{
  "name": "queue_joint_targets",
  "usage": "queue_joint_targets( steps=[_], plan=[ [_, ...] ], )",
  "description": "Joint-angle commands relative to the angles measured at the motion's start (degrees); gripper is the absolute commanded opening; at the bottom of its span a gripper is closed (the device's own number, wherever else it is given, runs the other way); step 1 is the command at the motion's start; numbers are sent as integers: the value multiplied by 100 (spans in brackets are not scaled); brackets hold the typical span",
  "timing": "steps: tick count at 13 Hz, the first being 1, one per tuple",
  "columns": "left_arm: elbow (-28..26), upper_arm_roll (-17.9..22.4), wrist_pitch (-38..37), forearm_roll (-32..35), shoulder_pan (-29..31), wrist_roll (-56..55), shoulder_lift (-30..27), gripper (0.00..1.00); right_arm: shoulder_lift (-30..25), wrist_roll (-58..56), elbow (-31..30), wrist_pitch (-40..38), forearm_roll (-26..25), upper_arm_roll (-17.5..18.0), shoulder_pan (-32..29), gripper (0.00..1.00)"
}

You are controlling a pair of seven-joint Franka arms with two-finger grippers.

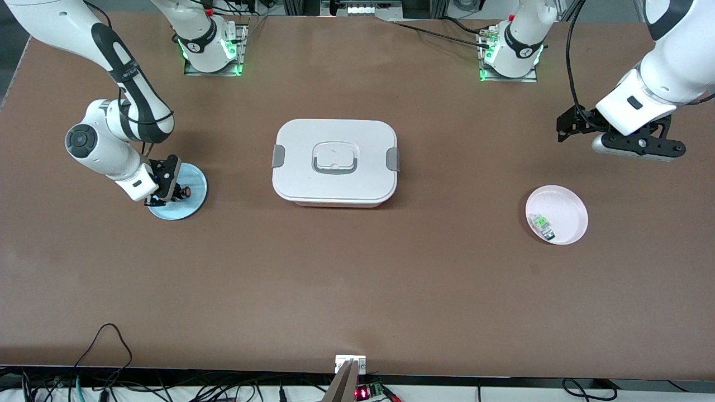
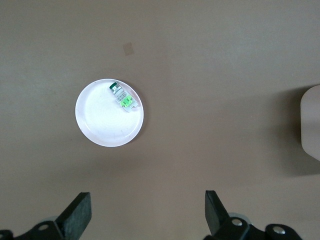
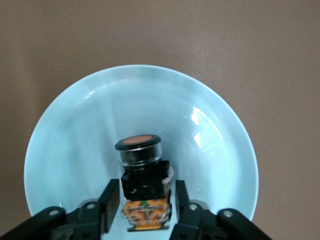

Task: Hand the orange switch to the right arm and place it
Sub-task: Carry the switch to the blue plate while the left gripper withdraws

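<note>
Part of the blue plate [image 1: 187, 202] is hidden by the right gripper [image 1: 174, 192] in the front view, and only a tiny orange dot of the orange switch [image 1: 186, 191] can be seen there. In the right wrist view the switch [image 3: 142, 183] is seen much better: it lies on the blue plate [image 3: 75, 130], between the two fingers [image 3: 109, 202] of the right gripper [image 3: 144, 206]. The fingers are set close on both sides of the switch's black body. It cannot be told whether they are squeezing it or only beside it.

The left gripper [image 1: 572, 125] is held up over the table near the left arm's end. In the left wrist view its fingers [image 2: 80, 212] are spread wide apart, and nothing is held between them. The left arm is waiting.

Two plates are counted: one blue, one pink. One small green-and-clear part [image 1: 543, 225] lies on the pink plate [image 1: 570, 204]. One white box [image 1: 335, 162] with a shut lid and grey clips sits in the middle of the table [image 1: 357, 290]. In the left wrist view only an edge of the box [image 2: 311, 122] is seen.

The table is brown and flat. Black cables lie along the edge nearest the front camera.
</note>
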Motion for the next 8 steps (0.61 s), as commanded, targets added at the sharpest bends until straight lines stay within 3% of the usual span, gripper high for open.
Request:
queue_joint_targets(
  steps=[1,5,8],
  plan=[
    [6,-27,-8,79,107,-27,-52,100,-300,642,164,-827,307,132,-88,100],
    [15,-27,-9,43,107,-18,-34,100,-398,1742,1331,-2515,493,632,-79,100],
    [15,-19,-9,43,107,-18,-34,100,-486,2726,2036,-3379,878,703,-70,100]
  ],
)
